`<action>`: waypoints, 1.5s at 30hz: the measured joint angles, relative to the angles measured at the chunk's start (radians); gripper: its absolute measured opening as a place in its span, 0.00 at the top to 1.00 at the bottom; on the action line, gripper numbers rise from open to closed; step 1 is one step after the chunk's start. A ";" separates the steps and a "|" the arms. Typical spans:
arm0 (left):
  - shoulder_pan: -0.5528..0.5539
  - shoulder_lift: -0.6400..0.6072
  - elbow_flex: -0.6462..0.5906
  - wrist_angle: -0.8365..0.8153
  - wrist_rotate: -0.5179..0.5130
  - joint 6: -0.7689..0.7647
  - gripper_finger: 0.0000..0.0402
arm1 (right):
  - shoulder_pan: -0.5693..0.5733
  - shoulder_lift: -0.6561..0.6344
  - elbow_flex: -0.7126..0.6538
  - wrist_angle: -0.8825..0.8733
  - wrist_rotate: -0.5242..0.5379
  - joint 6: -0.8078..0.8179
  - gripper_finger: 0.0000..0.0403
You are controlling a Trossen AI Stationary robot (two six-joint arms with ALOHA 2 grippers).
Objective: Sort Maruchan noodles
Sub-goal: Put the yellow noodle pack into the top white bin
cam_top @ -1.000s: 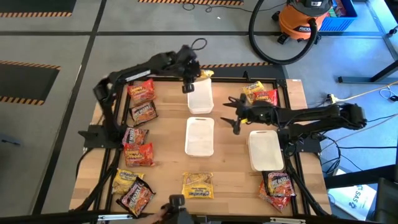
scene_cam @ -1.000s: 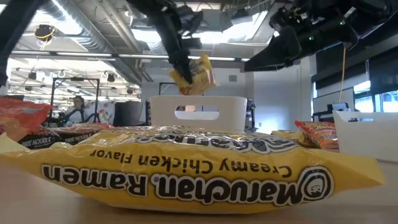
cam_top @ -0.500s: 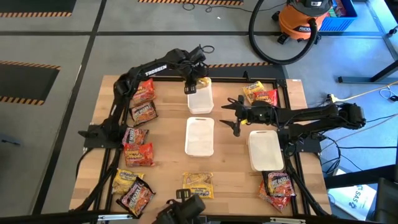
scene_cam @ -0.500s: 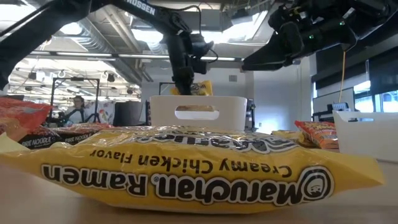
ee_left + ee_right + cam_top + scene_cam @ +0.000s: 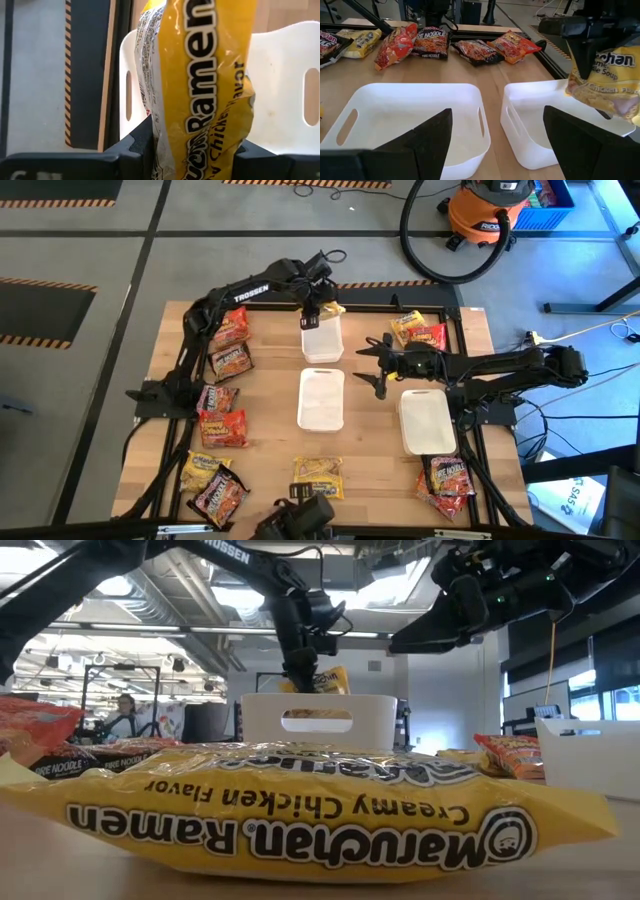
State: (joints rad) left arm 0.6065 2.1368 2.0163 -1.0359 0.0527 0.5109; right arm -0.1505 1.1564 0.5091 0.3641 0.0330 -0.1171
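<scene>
I have the left gripper (image 5: 316, 311) clamped on a yellow crinkly plastic ramen packet (image 5: 200, 85), hanging over the far white rectangular plastic tray (image 5: 322, 342) — it looks light and floppy, slick film over a brittle noodle block, so I'd pinch an edge seam gently. The right gripper (image 5: 372, 367) waits with its jaws apart near the middle white tray (image 5: 321, 402).

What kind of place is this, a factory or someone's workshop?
Probably a robotics lab or workshop. Exposed ceiling ducts hang overhead, an orange shop vacuum sits on the taped concrete floor, and ramen packets lie on a wooden table.
</scene>
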 joint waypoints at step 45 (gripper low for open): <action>0.037 0.185 0.139 -0.159 -0.041 0.041 0.71 | 0.000 0.001 0.000 0.000 0.000 0.000 0.27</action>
State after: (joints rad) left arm 0.6432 2.3219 2.1551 -1.1946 0.0118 0.5524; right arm -0.1509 1.1576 0.5091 0.3637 0.0330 -0.1174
